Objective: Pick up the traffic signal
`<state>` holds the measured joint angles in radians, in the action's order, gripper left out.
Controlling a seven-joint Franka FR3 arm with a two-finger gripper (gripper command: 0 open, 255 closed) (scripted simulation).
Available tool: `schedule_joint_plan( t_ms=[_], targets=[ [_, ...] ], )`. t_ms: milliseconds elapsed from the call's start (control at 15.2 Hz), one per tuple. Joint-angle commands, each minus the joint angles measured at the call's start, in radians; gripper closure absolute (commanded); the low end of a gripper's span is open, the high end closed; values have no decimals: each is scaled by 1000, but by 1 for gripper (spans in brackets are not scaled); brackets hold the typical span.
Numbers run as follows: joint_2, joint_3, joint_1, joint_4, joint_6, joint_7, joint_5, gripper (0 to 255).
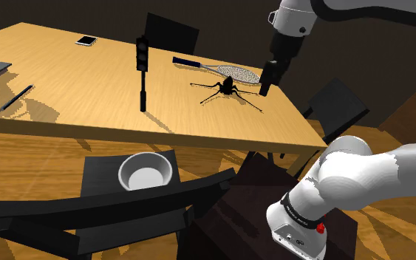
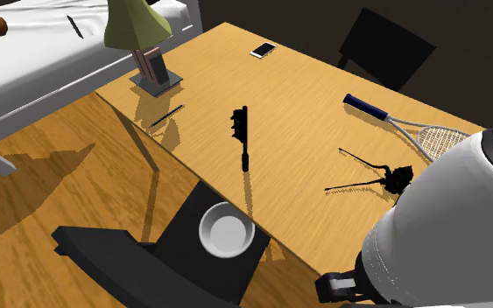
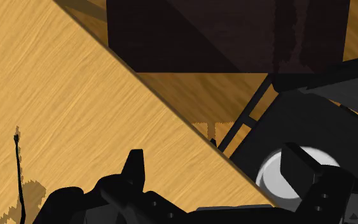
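Observation:
The traffic signal (image 1: 142,71) is a slim black pole with a three-lamp head, standing upright near the middle of the wooden table (image 1: 66,74). The second exterior view has the traffic signal (image 2: 241,136) upright as well. My black gripper (image 1: 265,84) hangs above the table's right part in the shoulder view, well to the right of the signal and apart from it. In the wrist view the gripper (image 3: 219,167) is open, its fingers (image 3: 135,168) wide apart with nothing between them, over the table edge (image 3: 171,114).
A black spider-like figure (image 1: 228,88) and a tennis racket (image 1: 232,72) lie between the signal and the gripper. A phone (image 1: 86,40), a pen (image 1: 15,97) and a lamp (image 2: 139,35) are farther off. A white bowl (image 1: 145,172) rests on a dark chair (image 1: 95,177) at the table's near side.

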<state>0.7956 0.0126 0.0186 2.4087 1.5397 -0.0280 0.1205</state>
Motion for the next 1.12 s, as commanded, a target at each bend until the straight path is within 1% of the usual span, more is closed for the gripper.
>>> schedule_joint_plan(
  t_ms=[0,264,528,792,1056],
  targets=[
    [0,0,0,0,0,0,0,0],
    [-89,-58,7,-16,116,105,-40,0],
    [-193,-113,9,-54,226,207,-62,0],
    [-307,-167,3,-115,324,309,-65,0],
    [-430,-218,-7,-198,405,414,-45,0]
  ],
)
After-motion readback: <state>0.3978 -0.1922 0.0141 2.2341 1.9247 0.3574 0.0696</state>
